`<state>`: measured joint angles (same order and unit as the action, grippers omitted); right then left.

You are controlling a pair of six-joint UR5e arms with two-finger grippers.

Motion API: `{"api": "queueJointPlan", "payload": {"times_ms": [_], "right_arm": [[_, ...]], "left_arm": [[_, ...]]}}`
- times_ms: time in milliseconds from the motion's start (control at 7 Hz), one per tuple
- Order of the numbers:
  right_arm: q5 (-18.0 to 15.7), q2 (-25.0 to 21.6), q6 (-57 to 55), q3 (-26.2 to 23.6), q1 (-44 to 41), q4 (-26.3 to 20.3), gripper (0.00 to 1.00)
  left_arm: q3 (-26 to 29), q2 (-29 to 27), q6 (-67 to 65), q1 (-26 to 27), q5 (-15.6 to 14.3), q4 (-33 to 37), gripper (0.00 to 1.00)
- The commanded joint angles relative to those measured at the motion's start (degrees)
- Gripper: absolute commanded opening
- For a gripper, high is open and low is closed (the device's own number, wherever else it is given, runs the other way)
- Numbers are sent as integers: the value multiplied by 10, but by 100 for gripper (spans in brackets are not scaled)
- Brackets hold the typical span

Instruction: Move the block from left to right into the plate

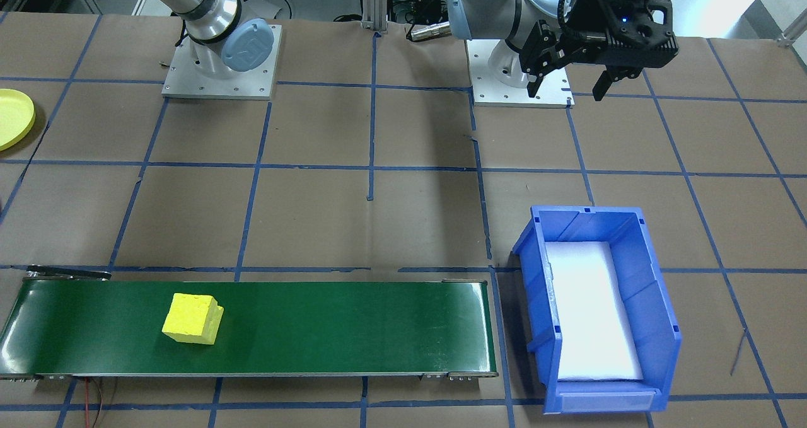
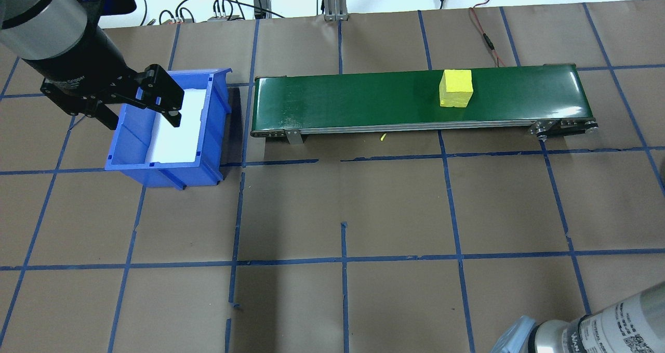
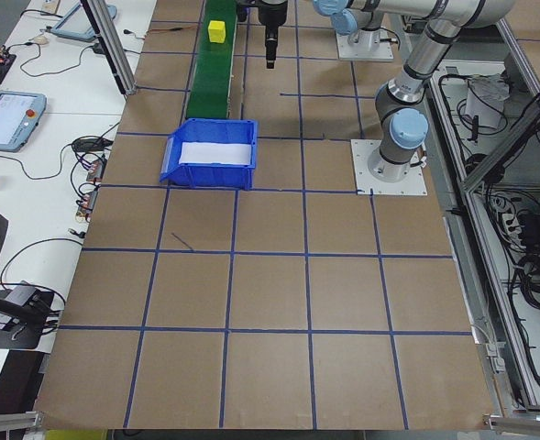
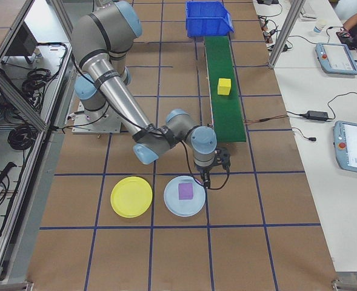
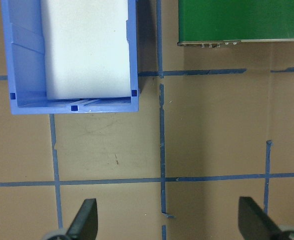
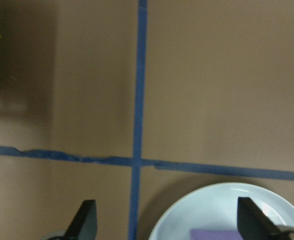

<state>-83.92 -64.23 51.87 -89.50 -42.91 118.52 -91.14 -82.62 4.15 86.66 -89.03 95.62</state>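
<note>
A yellow block [image 1: 192, 319] sits on the green conveyor belt [image 1: 315, 327], toward its end on the robot's right; it also shows in the overhead view [image 2: 456, 88]. The yellow plate [image 4: 131, 196] lies empty on the table on the robot's right, cut by the frame edge in the front view [image 1: 12, 118]. My left gripper [image 2: 143, 116] hangs open and empty over bare table, clear of the blue bin and far from the block. My right gripper [image 6: 166, 225] is open and empty just above the rim of a light blue plate [image 4: 185, 196], beside the yellow plate.
The blue bin [image 1: 649, 302] with a white liner stands off the conveyor's left end. A purple block [image 4: 185, 191] lies in the light blue plate. Brown paper with blue tape lines covers the table [image 2: 343, 212]. The arm bases [image 1: 220, 69] stand at the robot's side.
</note>
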Motion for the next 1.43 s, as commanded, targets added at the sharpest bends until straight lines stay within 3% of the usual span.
{"api": "queueJointPlan", "payload": {"times_ms": [0,286,714,857,1000,1286], "right_arm": [[12,-7,-146,39,-99,-71,99],[77,-9,-268,40,-188,-71,100],[80,-13,-383,30,-273,-70,99],[129,-13,-412,29,-277,-70,100],[157,-10,-416,29,-281,-66,100],[147,13,-410,28,-280,-60,99]], "left_arm": [[0,0,1,1,0,0,100],[0,0,1,0,0,0,100],[0,0,1,-2,0,0,100],[-1,0,2,-4,0,1,100],[-1,0,1,-4,0,0,100],[0,0,2,-4,0,0,100]]}}
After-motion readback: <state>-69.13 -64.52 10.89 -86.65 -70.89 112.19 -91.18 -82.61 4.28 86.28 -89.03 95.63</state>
